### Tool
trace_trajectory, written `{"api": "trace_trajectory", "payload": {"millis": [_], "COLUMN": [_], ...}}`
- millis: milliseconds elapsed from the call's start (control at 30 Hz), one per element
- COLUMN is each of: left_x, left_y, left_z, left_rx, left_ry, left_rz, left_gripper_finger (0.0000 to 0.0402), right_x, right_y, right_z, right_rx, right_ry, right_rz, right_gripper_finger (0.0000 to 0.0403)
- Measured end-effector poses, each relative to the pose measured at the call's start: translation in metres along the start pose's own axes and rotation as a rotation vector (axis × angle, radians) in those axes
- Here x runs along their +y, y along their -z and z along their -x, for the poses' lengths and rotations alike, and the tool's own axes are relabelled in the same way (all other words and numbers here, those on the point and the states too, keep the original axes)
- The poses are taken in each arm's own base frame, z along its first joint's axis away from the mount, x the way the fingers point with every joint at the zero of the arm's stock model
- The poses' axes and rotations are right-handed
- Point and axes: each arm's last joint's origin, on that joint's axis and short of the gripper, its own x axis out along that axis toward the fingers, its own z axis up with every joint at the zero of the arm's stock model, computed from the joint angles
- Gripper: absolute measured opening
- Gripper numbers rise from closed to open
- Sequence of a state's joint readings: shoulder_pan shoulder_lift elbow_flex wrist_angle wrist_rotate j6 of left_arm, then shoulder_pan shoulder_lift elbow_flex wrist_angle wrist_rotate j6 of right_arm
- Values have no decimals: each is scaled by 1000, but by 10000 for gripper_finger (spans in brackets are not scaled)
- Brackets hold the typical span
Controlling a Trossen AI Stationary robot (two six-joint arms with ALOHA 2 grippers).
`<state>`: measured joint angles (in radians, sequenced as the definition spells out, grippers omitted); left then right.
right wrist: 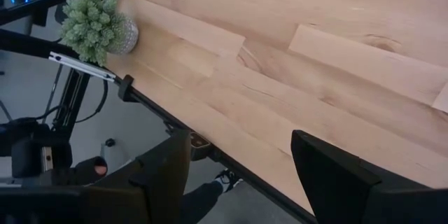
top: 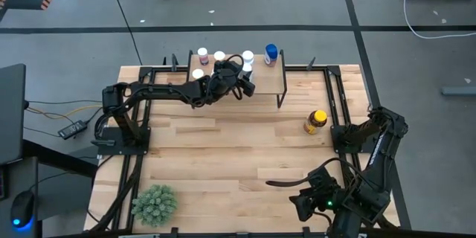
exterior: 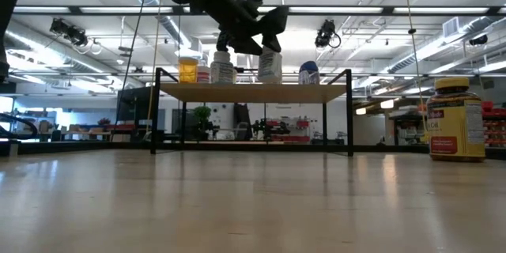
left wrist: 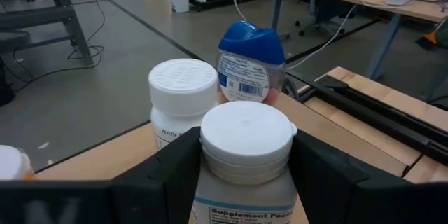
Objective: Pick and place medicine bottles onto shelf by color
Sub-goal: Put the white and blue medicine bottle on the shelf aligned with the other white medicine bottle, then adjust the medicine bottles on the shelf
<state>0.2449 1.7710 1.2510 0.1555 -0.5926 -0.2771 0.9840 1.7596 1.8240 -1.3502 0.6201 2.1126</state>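
— Where's the left hand point(left wrist: 245, 175)?
— Over the light-wood shelf point(top: 264, 82), my dark fingers point(left wrist: 171, 175) flanking a round, smooth-capped white bottle point(left wrist: 245, 147); grip uncertain.
— Right hand point(right wrist: 238, 175)?
— Spread, empty, over the plank bench point(right wrist: 315, 63).

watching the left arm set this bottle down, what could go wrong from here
The left gripper has a white-capped bottle between its fingers, close to another white bottle and the blue-capped bottle on the shelf. Backing out could bump and topple either neighbour. The blue-capped one sits close to the shelf's edge and might get pushed off.
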Motion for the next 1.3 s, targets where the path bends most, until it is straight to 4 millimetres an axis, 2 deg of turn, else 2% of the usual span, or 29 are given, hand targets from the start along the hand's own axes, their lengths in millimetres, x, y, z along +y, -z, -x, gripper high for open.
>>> {"api": "trace_trajectory", "payload": {"millis": [400, 967, 1167, 1300], "left_x": [-4, -5, -16, -28], "left_y": [2, 2, -11, -34], "left_z": [2, 2, 6, 15], "left_rx": [1, 2, -19, -72], "left_ry": [14, 22, 66, 103], "left_rz": [-4, -5, -39, -19], "left_gripper_finger": [207, 271, 274, 275], "right_x": [0, 0, 0, 0], "right_y": [0, 0, 0, 0], "right_z": [0, 0, 0, 0], "right_rx": [0, 0, 0, 0], "right_ry": [0, 0, 0, 0], "right_rz": [3, 4, 22, 38], "right_gripper_finger": [255, 255, 255, 255]}}
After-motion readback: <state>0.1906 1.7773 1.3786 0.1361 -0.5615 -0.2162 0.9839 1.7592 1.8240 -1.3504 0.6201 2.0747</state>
